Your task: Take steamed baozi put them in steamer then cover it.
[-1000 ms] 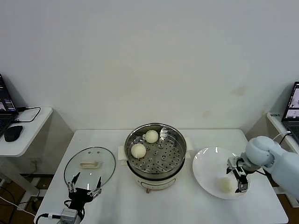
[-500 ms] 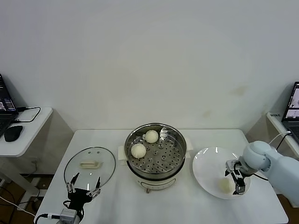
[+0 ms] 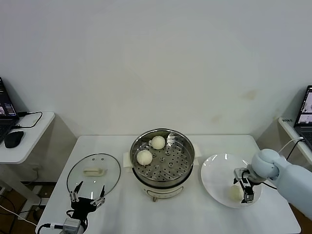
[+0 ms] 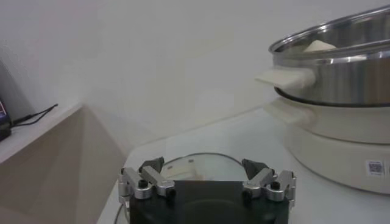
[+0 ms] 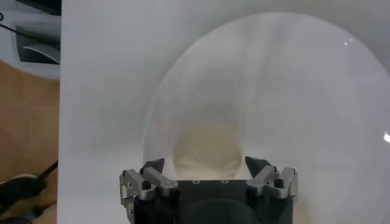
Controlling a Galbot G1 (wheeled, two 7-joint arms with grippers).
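Two cream-white baozi (image 3: 158, 142) (image 3: 144, 157) lie in the steel steamer (image 3: 183, 161) on its cream pot base. One more baozi (image 3: 235, 193) lies on the white plate (image 3: 217, 173) at the right. My right gripper (image 3: 243, 186) is open just above this baozi, its fingers on either side of it. In the right wrist view the baozi (image 5: 207, 149) sits between the open fingertips (image 5: 257, 166). My left gripper (image 3: 88, 194) is open and empty at the front left, near the glass lid (image 3: 93, 170). A fourth baozi is partly in view on the plate, beside my right gripper.
The glass lid with a cream handle (image 4: 186, 171) lies flat on the white table (image 3: 185, 214) left of the steamer. Side tables with laptops stand at the far left (image 3: 19, 131) and far right (image 3: 304, 114).
My right gripper has moved slightly left and lower over the plate, closer around the baozi. The left arm has not moved.
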